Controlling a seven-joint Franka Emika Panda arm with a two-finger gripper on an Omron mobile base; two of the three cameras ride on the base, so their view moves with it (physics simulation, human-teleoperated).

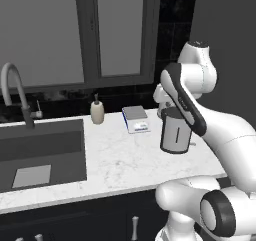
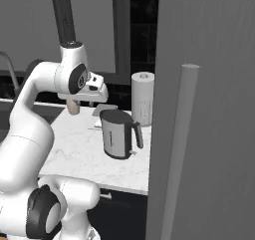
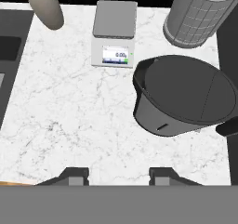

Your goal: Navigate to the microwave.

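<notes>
Fingers [image 3: 76, 175] spread apart, nothing between them; gripper [image 3: 118, 174] poised above bare white marble counter [image 3: 69, 121] near its front edge. Just ahead and toward the counter's right end, a grey steel electric kettle [image 3: 179, 97] with dark lid, upright, handle turned toward the tall grey cabinet panel [image 2: 209, 109] bounding that end. Behind the kettle, in the back right corner, a paper towel roll [image 2: 143, 98], upright. Left of the roll, near the back edge, a small kitchen scale [image 3: 115, 32] with lit display facing forward. Further left along the back edge, a beige soap dispenser [image 1: 97, 111], beside the sink. Dark sink basin [image 1: 42, 152] set into the counter's left part, curved faucet [image 1: 15, 92] behind it. Window [image 1: 75, 32] with dark frame above the back wall. Microwave unlocatable from here.
</notes>
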